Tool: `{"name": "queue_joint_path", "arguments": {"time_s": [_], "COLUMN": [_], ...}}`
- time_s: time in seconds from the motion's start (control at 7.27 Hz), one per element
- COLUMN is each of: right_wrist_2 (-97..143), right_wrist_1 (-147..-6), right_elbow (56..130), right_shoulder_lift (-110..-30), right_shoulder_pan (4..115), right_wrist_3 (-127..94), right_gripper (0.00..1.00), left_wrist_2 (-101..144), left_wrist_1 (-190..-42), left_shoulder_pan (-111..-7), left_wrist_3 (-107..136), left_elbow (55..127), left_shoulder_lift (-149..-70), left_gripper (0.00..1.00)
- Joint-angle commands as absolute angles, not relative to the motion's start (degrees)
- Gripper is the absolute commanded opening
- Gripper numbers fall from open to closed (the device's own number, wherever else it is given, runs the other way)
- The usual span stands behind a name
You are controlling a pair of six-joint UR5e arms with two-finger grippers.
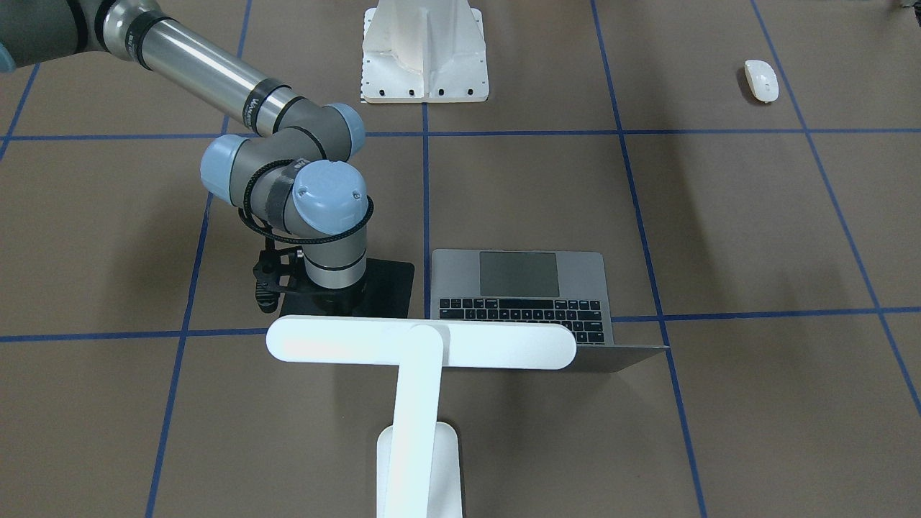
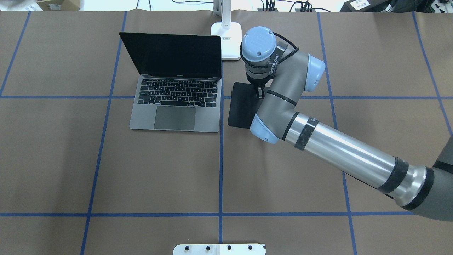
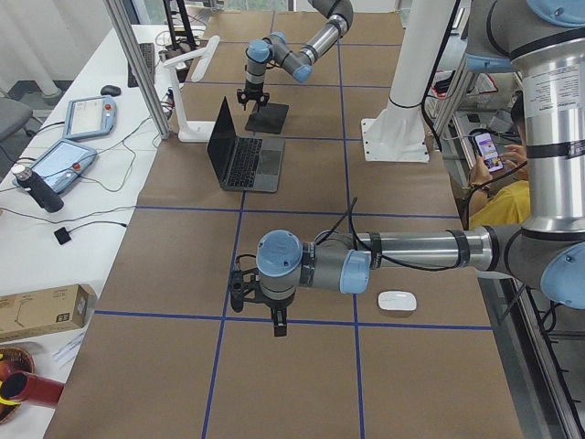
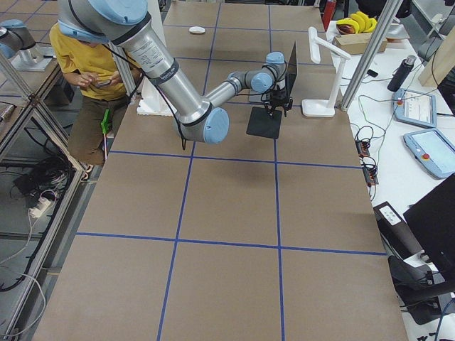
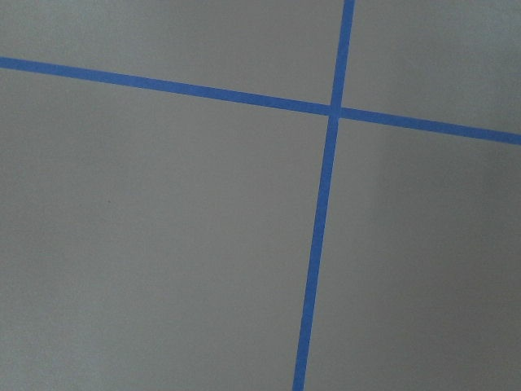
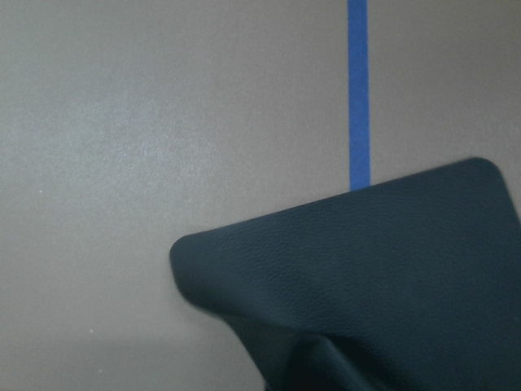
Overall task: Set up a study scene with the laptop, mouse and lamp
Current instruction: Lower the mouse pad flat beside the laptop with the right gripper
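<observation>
The open grey laptop (image 2: 177, 106) sits on the table left of centre, with its screen facing me. The white lamp (image 1: 421, 344) stands behind it; its base shows in the overhead view (image 2: 226, 39). The white mouse (image 1: 761, 80) (image 3: 397, 300) lies far off on my left side, close to my left arm. My right gripper (image 2: 260, 93) is down on a flat black mat (image 2: 240, 106) beside the laptop. The right wrist view shows the mat (image 6: 391, 277) creased and pulled up at the fingers. My left gripper (image 3: 277, 325) hangs over bare table; I cannot tell if it is open or shut.
A white ribbed pedestal (image 1: 424, 54) stands at the robot's side of the table. Blue tape lines (image 5: 321, 244) cross the brown tabletop. A person with a phone (image 3: 498, 174) sits beside the table. Tablets and cables lie on the white bench (image 4: 419, 114) past the far edge.
</observation>
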State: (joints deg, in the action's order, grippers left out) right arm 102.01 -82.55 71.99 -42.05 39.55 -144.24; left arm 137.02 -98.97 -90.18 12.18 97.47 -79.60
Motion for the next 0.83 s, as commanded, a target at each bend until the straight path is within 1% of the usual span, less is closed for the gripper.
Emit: {"name": "queue_joint_path", "arguments": {"time_s": [0.0,0.14,0.28,0.41,0.55,0.69], "right_wrist_2": [102.22,102.30,102.39,102.48,102.83,104.49], "right_wrist_1": [-82.44,-82.70,-82.88,-82.97,-83.06,-84.10], "right_elbow": [73.82,75.31,78.54,84.06,88.90,93.47], "right_shoulder_lift": [-42.54,-42.71,-44.19,-48.56,-53.04,-57.18], "right_shoulder_pan": [40.43,40.60,40.61,40.69,41.56,42.96], "right_wrist_3": [-141.08,-138.89,-134.69,-128.91,-122.67,-114.43], "right_gripper": [1.00,1.00,1.00,1.00,1.00,1.00], "left_wrist_2": [137.02,137.02,137.02,137.20,137.11,137.20], "left_wrist_1": [-99.05,-99.05,-99.14,-99.66,-99.67,-99.67], "left_shoulder_pan": [-90.18,-90.26,-90.26,-90.26,-90.26,-90.09], "left_wrist_3": [12.13,12.13,12.13,12.13,12.13,11.78], "left_elbow": [97.56,97.99,98.69,99.40,102.62,103.61], "left_shoulder_lift": [-79.63,-79.63,-79.63,-79.89,-79.72,-79.80], "left_gripper": [1.00,1.00,1.00,1.00,1.00,1.00]}}
